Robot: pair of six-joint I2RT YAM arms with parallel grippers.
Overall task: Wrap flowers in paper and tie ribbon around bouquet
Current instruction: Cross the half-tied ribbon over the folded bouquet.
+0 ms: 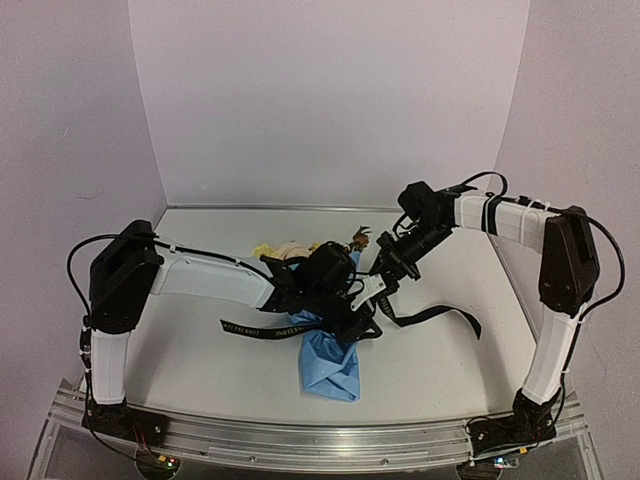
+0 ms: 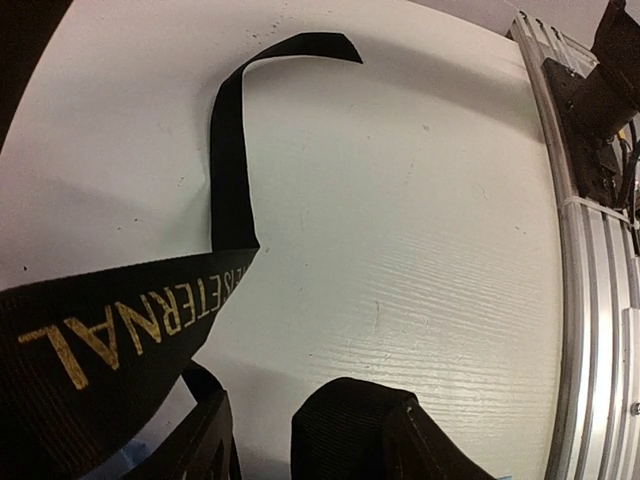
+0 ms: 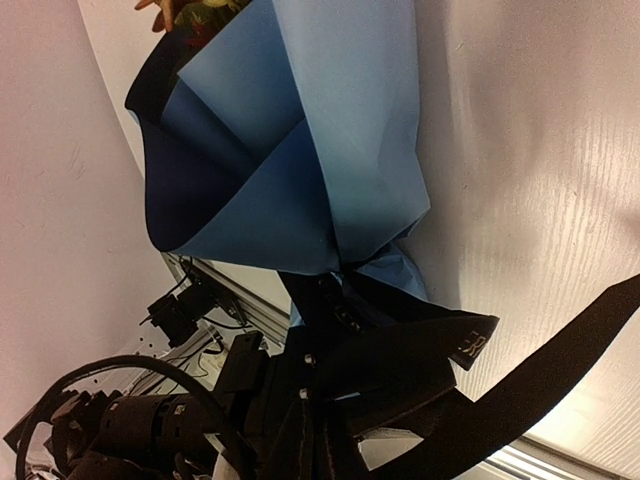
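flowers [image 1: 285, 248] wrapped in paper [image 1: 330, 365], desk [image 1: 200, 370] centre | ribbon [image 1: 260, 328] looped, tie judged unfinished | left gripper [image 2: 270, 425] parted | right gripper [image 3: 320, 420] clamped on ribbon

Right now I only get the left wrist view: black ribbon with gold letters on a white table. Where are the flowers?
Observer: In the top view the flowers stick out of the far end of a blue paper wrap, in the centre of the scene.
Operator: Is that wrap closed up?
Observer: The right wrist view shows it folded into a cone, narrowing toward the ribbon.
Operator: What's the other arm doing?
Observer: The right end effector is shut, low beside the wrap.
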